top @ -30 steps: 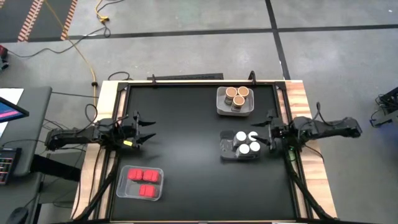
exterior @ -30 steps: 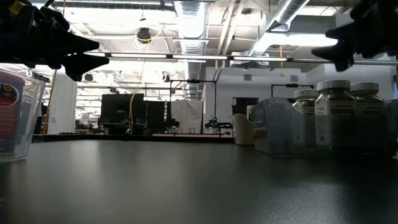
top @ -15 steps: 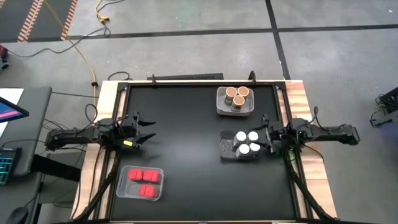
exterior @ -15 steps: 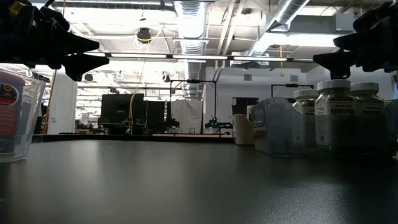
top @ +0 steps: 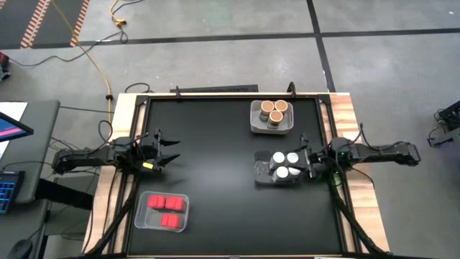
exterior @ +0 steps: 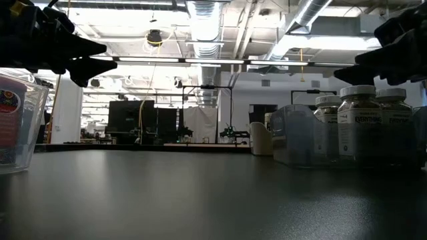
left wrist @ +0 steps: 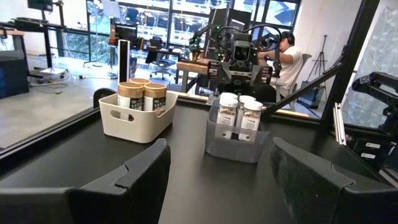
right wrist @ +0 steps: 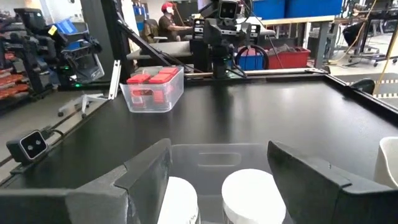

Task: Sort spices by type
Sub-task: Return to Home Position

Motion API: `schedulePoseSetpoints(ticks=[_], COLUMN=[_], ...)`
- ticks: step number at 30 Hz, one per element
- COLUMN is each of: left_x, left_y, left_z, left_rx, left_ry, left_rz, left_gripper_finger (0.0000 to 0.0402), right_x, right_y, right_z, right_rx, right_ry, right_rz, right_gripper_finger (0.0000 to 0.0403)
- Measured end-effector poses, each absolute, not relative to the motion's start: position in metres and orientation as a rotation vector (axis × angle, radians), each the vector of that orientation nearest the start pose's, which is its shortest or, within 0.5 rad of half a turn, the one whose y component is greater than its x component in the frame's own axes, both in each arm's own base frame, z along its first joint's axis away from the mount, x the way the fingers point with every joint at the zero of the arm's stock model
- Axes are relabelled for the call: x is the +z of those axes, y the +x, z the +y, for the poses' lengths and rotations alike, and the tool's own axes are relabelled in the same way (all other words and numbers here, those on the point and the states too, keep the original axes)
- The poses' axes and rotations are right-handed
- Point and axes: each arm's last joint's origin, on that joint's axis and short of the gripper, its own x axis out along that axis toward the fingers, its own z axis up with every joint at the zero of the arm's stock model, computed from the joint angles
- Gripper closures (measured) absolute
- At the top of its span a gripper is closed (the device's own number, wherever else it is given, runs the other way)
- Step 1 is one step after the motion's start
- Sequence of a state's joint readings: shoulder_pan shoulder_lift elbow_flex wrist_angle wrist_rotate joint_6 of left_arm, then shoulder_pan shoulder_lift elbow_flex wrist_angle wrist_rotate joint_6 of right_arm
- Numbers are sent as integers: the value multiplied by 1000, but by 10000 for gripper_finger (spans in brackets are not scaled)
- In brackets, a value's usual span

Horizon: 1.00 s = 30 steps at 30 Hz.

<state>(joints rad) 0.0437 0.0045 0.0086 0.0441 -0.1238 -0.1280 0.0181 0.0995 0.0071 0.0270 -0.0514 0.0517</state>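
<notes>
The red boxy containers (top: 166,210) sit in a clear tray near the table's left near corner. Three cork-topped jars (top: 273,111) stand in a white tray at the far edge. The white-lidded jars (top: 282,164) stand in a clear grey tray toward the right side. My right gripper (top: 305,160) hangs open just above that tray's right end, its fingers over the jar lids (right wrist: 249,191) without touching, and it also shows above the jars in the low view (exterior: 373,65). My left gripper (top: 169,151) waits open at the left side, above the table.
The black table top lies bare between the three trays. Raised rails run along the left and right edges (top: 338,144). A person (left wrist: 289,57) sits at a desk beyond the table, and another person (right wrist: 166,18) shows in the right wrist view.
My right gripper has moved toward the table's left, over the tray of white-lidded jars, and has come down a little toward their lids. Its fingers stay open. The jars and trays have kept their places.
</notes>
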Motion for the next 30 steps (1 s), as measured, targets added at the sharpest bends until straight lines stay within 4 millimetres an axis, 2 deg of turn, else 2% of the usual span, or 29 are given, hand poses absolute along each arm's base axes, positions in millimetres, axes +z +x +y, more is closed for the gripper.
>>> schedulePoseSetpoints(ticks=[30], left_x=[170], left_y=[97], left_z=[8], left_rx=[164], left_ry=[-130], left_rz=[-59], left_gripper_finger=[139], right_x=[147], right_y=[110], right_z=[4], right_rx=[65], right_ry=[79], right_rz=[216], right_gripper_finger=[108])
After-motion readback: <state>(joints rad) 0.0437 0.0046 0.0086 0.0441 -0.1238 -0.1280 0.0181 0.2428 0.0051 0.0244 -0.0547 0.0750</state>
